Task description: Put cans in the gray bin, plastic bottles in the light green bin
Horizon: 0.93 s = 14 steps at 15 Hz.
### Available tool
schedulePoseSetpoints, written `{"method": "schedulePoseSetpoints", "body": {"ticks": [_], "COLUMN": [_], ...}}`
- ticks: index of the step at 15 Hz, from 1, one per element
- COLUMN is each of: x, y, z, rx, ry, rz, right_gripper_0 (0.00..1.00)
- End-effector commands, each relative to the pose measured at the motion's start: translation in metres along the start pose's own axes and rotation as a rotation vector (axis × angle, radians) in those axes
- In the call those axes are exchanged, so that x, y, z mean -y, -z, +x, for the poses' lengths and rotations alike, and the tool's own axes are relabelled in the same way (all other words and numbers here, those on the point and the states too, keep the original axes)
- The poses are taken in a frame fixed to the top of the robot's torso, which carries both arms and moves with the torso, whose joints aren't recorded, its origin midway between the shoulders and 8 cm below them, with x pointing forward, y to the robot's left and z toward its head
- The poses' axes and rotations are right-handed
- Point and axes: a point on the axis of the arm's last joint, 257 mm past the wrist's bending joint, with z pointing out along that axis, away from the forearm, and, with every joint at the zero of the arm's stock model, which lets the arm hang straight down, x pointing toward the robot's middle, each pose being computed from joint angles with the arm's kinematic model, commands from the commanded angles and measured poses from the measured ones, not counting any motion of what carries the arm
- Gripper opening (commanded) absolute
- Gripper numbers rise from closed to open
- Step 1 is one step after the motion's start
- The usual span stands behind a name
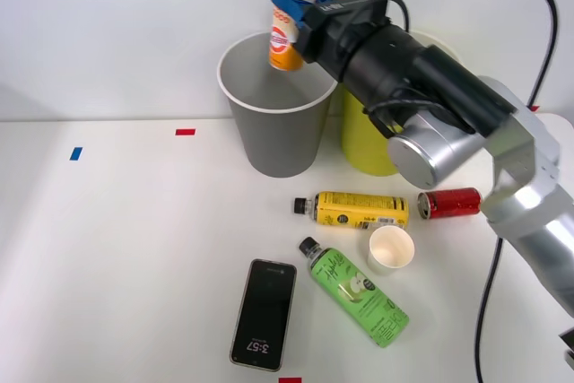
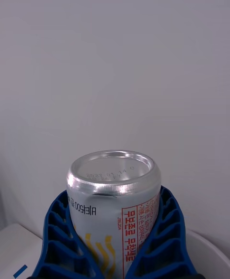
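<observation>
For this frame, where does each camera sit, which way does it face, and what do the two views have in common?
Front view: mounted above the arms, facing forward and down at the table; the right arm reaches in from the right, its hand holding the orange-and-white can over the gray bin.
Right wrist view: on the right arm's wrist, facing past the blue ribbed fingers toward a pale wall.
Shared: the same can gripped in the right hand, and a bin's white rim.
</observation>
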Motion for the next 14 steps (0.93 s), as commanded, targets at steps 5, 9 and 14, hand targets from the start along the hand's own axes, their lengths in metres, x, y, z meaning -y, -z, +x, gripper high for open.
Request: {"method": "schedulePoseSetpoints", "body": {"ticks": [5, 9, 14], "x": [0.0, 0.007, 0.014], "y": [-0.064, -0.062, -0.046], "z": [0.035, 0.038, 0.041], "rx": [-0.088, -0.1, -0.084], "ry": [0.015, 0.085, 0.156], "rz": [0.022, 0.031, -0.014], "right_gripper_0": [0.0, 1.0, 1.0]}}
